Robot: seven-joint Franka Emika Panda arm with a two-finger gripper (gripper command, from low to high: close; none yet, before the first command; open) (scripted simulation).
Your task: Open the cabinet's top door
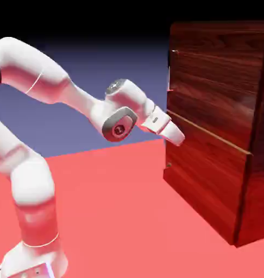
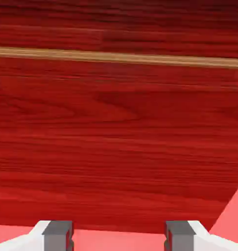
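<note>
Fingers [image 2: 57, 235] spread, empty, close to cabinet [image 1: 215, 125] front (below pale seam [image 2: 119, 57]).

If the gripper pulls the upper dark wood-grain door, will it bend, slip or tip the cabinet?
The upper dark wood-grain door looks stiff, so it should swing, not bend. Its glossy face seems slippery; the small pale handle is probably the better hold. The tall boxy cabinet looks heavy and broad-based, so tipping seems unlikely.

table [image 1: 118, 217]: red, flat | backdrop [image 1: 101, 65]: blue-violet, dark toward top
</note>
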